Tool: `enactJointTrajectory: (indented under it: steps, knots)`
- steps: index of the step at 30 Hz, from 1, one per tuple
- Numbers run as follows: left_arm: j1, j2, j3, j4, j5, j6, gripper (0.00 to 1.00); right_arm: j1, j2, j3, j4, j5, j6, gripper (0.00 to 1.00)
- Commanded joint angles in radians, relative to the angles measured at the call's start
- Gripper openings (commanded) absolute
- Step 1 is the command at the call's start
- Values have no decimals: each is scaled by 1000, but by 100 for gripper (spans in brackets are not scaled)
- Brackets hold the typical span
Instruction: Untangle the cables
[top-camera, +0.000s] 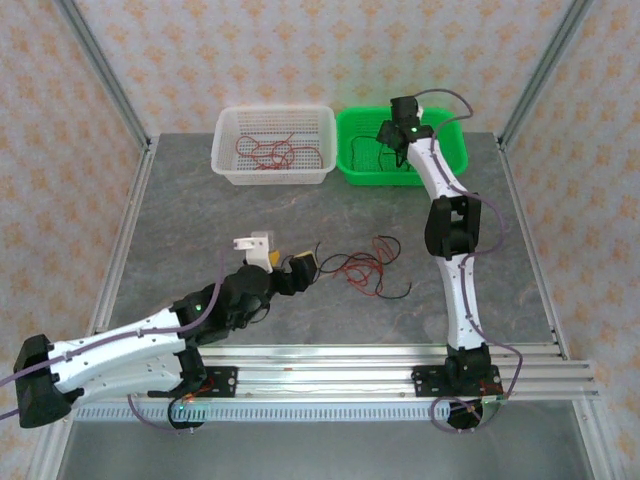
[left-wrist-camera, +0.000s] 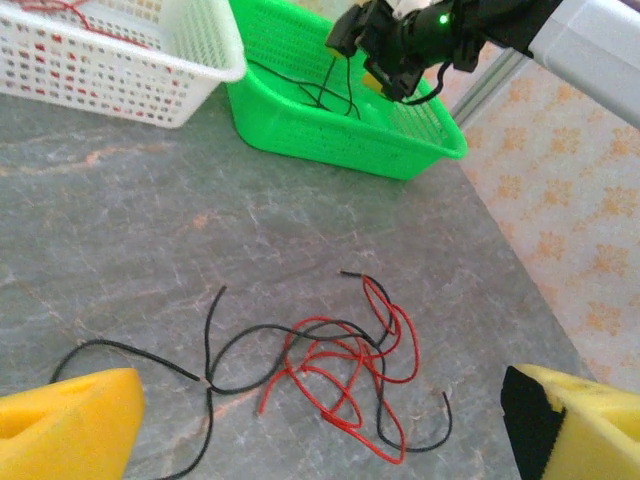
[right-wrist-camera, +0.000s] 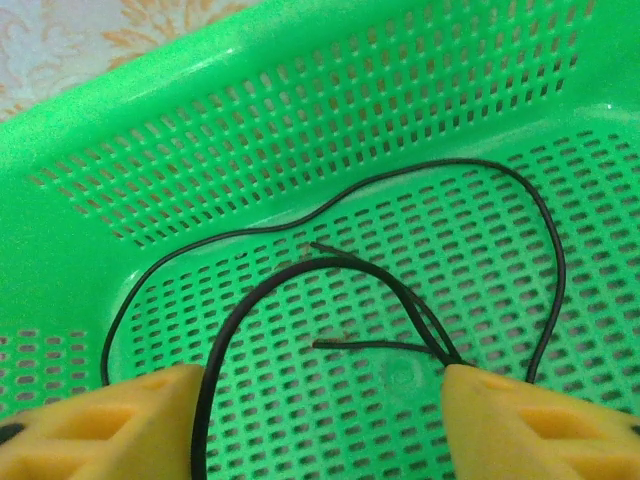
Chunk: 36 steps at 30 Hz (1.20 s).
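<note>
The right gripper (right-wrist-camera: 320, 420) hangs in the green basket (right-wrist-camera: 200, 130), jaws spread and gripping nothing, with black cables (right-wrist-camera: 290, 270) lying loose on the floor beneath it, apparently sorted by colour. Well short of that basket, the left gripper (left-wrist-camera: 320, 425) gapes wide and empty above the red-and-black tangle (left-wrist-camera: 340, 360), likely poised to pick a strand.

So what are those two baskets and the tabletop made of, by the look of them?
Green basket: probably moulded plastic, glossy, with perforated walls. White basket: likely the same plastic, duller. Tabletop: grey, veined like stone, matte; possibly printed laminate.
</note>
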Motion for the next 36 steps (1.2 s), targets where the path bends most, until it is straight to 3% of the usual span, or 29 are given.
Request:
enactJointTrajectory:
  steps: [1,7,13,26,29,32,36]
  knots:
    - [-7,32,49,-56,33,-58,92,5,-123,24,-75,49,-18,71]
    - [-25,115,84,-57,59,-106,90,5,-228,-70,-119,97,-52,82]
    - [-52,245,166,-73,73,-108,86,4,-383,-230,-138,101,-85,83]
    - [-63,680,505,-134,192,-8,75,6,-1026,-1069,127,14,-55,78]
    - [-58,791,609,-154,229,44,70,7,-1137,-1205,142,18,-50,77]
    - [-35,900,707,-197,255,64,59,5,-1235,-1313,146,39,-47,77]
    - [-10,999,784,-227,256,87,56,5,-1328,-1395,137,49,-50,77]
